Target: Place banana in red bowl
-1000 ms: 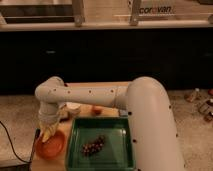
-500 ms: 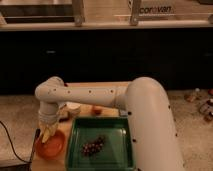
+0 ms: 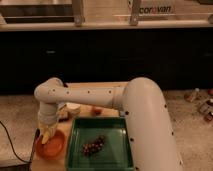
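Far left, on the floor: a thin black cable (image 3: 11, 142) curves down past the corner of the bench (image 3: 90, 85).
Left edge of the bench: the red bowl (image 3: 55, 150) sits upright, just beside the left wall of the green tray (image 3: 100, 120) and apart from it by a narrow gap.
Pincer: the pincer (image 3: 47, 136) hangs at the end of the white arm (image 3: 85, 95), pointing down over the bowl's far-left part – whether it is spread or pressed together I cannot tell.
Banana: the banana (image 3: 49, 131) shows as a pale-yellow shape right at the pincer's tip, above the bowl's inside; whether it touches the bowl cannot be told.
Behind the bowl: a small white cup (image 3: 74, 107) stands near the arm's downward link.
Middle of the bench: a small orange-red item (image 3: 96, 110) lies just beyond the tray's far rim.
Tray: square, green, with a dark cluster (image 3: 94, 146) – grapes, by the look – lying near its centre.
Arm: it runs from a bulky white shoulder on the right, leftward across the bench to a rounded elbow, then bends straight down.
Far right, on the floor: a few small objects (image 3: 200, 102), too blurred to name.
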